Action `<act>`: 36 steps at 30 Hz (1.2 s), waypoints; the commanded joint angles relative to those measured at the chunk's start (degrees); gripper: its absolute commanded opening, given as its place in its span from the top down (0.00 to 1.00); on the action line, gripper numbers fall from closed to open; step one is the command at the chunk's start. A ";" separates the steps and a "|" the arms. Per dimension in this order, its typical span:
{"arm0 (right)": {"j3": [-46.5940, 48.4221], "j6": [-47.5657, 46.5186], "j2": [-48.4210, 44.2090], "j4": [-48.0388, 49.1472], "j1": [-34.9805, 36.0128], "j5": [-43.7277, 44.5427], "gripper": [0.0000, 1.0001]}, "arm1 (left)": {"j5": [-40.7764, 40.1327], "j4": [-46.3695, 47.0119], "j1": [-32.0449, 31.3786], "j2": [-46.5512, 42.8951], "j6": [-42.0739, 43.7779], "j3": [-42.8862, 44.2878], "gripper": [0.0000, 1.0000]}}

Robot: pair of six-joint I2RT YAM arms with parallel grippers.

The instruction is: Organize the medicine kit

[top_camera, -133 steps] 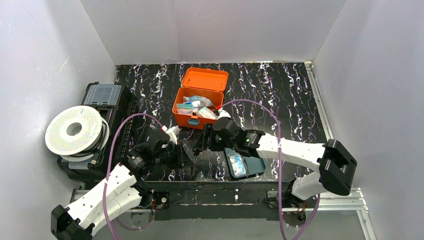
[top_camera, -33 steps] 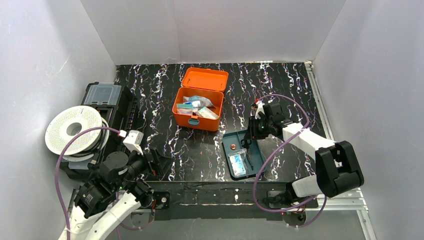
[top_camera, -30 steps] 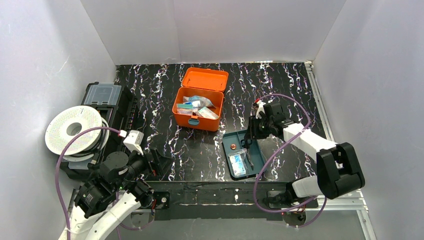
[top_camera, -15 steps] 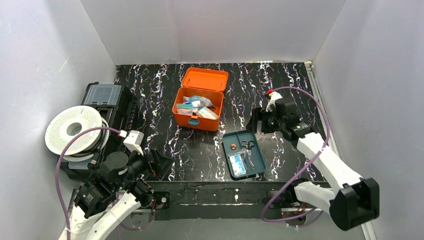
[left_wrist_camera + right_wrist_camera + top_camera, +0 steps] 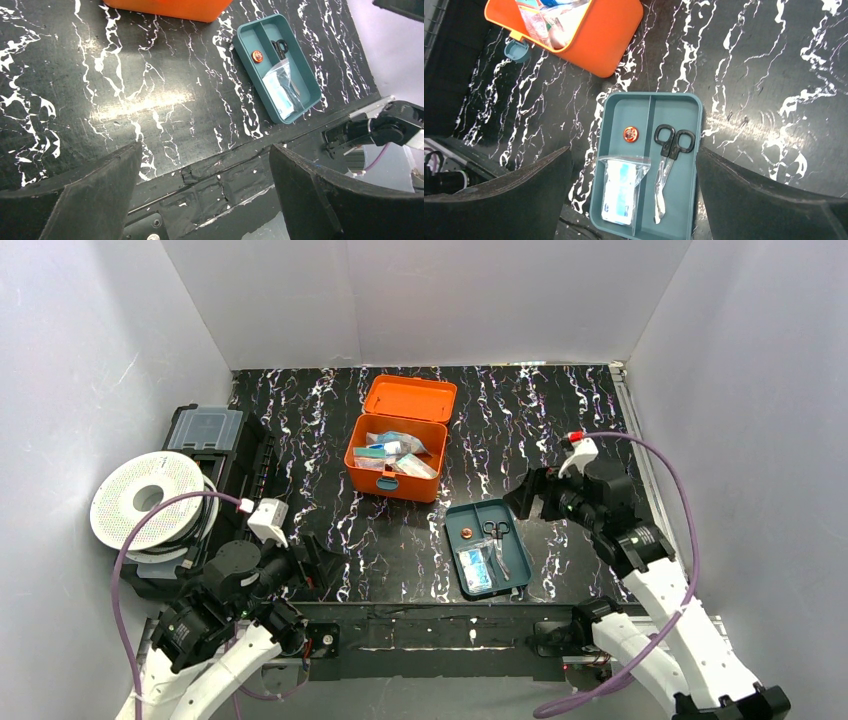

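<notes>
Top external view: at far left sit a spool (image 5: 148, 498) and a black case (image 5: 205, 430), apart from the work. The left gripper (image 5: 318, 562) is held high near the table's (image 5: 560, 410) front edge. Its jaws are wide apart and empty, and it seems parked out of the way.

At centre, toward the back, stands the kit (image 5: 420, 486), a small bright orange box with rounded corners. Its lid (image 5: 410, 398) is swung back, likely so the loose packets inside can be reached. A teal latch (image 5: 387, 484) hangs on the front wall.

Just right of it and nearer lies a teal tray (image 5: 624, 112), apparently for sorted items. It holds a packet (image 5: 621, 185), a small orange disc (image 5: 630, 133) and scissors (image 5: 671, 145).

The right gripper (image 5: 530, 495) hovers beside the tray's right side, jaws wide apart and holding nothing, probably free for a pick.
</notes>
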 commanded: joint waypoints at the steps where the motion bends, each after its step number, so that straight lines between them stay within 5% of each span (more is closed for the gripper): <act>1: -3.36 4.08 -5.41 0.06 -0.27 -1.30 0.02 | -3.44 -0.74 -0.24 2.02 -0.98 0.40 0.02; 17: -15.88 16.89 -8.79 15.72 1.58 -14.81 0.02 | -8.78 2.53 -0.24 9.05 0.18 2.38 0.02; 29: -11.42 15.79 3.14 21.96 9.56 -9.92 0.02 | -12.87 6.07 0.88 39.66 2.31 17.78 0.02; 36: -4.95 10.82 9.02 17.27 12.97 -4.98 0.01 | -6.51 10.18 9.67 49.80 4.11 22.27 0.02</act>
